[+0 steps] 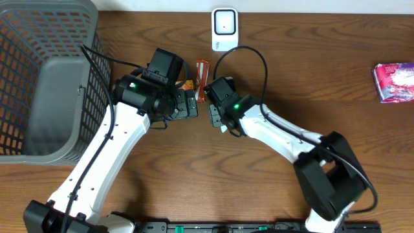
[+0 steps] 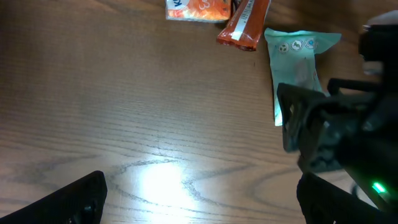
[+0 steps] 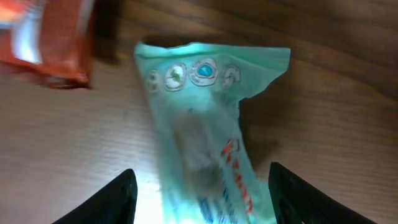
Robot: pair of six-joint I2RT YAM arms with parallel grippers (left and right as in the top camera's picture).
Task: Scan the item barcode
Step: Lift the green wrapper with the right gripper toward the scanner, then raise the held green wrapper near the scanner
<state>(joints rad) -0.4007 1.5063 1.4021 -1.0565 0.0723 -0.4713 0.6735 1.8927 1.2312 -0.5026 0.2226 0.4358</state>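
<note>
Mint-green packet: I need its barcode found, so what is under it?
Only the wooden table; the mint-green packet lies on it, between the fingers of the open right gripper. Its underside is covered, so any barcode there cannot be seen.

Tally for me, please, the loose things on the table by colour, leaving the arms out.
Orange-and-white packet: 1
Red-orange bar wrapper: 1
Mint-green packet: 1
Pink packet: 1
Grey basket: 1
White scanner: 1
Total: 6
</note>
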